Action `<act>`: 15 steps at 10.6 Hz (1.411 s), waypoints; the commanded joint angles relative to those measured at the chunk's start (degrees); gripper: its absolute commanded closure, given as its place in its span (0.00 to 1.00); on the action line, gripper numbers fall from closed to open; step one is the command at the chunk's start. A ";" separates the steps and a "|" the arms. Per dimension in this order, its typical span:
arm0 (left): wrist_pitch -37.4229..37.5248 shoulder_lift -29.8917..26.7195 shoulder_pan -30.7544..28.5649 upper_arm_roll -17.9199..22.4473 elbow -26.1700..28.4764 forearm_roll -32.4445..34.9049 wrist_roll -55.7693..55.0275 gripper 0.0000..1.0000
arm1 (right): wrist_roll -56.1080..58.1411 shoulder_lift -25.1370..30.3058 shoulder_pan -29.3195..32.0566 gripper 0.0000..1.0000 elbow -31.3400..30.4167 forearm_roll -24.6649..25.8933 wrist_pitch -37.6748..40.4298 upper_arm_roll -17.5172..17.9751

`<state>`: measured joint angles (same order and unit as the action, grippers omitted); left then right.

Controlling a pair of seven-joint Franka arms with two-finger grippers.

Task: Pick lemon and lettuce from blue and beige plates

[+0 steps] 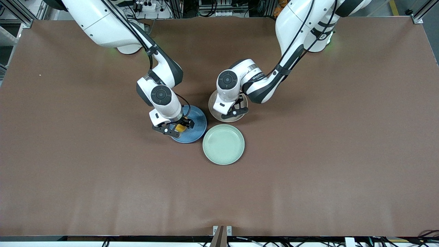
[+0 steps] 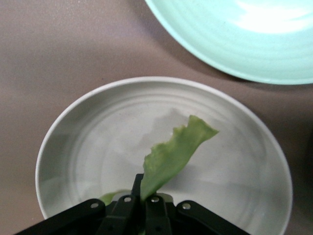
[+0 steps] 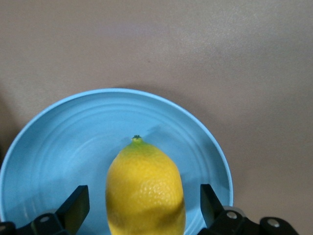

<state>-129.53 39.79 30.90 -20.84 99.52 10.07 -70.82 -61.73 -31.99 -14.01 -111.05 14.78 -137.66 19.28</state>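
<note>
The yellow lemon [image 3: 145,191] lies on the blue plate [image 3: 63,142]. My right gripper [image 3: 144,203] is low over that plate, open, with one finger on each side of the lemon and a gap on both sides. In the front view the lemon [image 1: 180,128] shows between the right gripper's [image 1: 178,128] fingers on the blue plate [image 1: 197,128]. My left gripper [image 2: 142,198] is shut on one end of the wrinkled green lettuce [image 2: 176,152], just above the beige plate [image 2: 93,142]. In the front view the left gripper [image 1: 236,111] hides the lettuce over the beige plate [image 1: 213,109].
A pale mint-green plate [image 1: 223,144] stands empty, nearer to the front camera than the other two plates and touching or nearly touching both. It also shows in the left wrist view [image 2: 234,39]. Brown table surface lies all around.
</note>
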 commanded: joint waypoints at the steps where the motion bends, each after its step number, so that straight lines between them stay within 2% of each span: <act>1: 1.81 -2.61 -0.14 0.10 0.33 1.18 -1.43 1.00 | -2.61 -0.70 -0.22 0.00 -0.57 2.18 -1.90 0.40; 5: 8.31 -4.72 -2.50 0.10 -3.70 1.53 -0.90 1.00 | -3.39 -2.02 -0.66 0.00 -0.57 3.40 -2.78 0.40; 7: 10.78 -5.07 -5.22 0.10 -5.47 1.62 2.86 1.00 | -8.03 -3.24 -0.66 0.00 -0.57 8.31 -3.92 0.40; 8: 10.87 -5.42 -7.07 0.10 -5.47 1.88 4.45 1.00 | -8.40 -3.51 -0.66 0.00 -0.57 8.68 -4.10 0.40; 9: 10.88 -5.86 -9.17 0.10 -5.56 1.89 6.99 1.00 | -8.32 -3.69 -0.66 0.12 -0.48 8.77 -4.11 0.40; 10: 11.22 -6.13 -11.19 0.10 -5.56 1.97 9.36 1.00 | -8.32 -3.60 -0.66 0.44 -0.39 8.77 -4.02 0.49; 11: 11.75 -6.13 -13.30 0.18 -5.56 1.97 12.26 1.00 | -8.32 -3.52 -0.66 0.59 -0.39 8.77 -3.93 0.49; 15: 11.93 -6.13 -23.06 0.36 -5.82 2.15 28.06 1.00 | -7.09 -1.77 0.03 0.74 -0.04 8.68 -3.14 0.93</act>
<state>-118.66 34.53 11.06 -19.91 93.70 10.69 -47.69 -68.15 -35.07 -14.75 -111.34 21.80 -141.62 19.60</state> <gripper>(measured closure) 0.965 0.419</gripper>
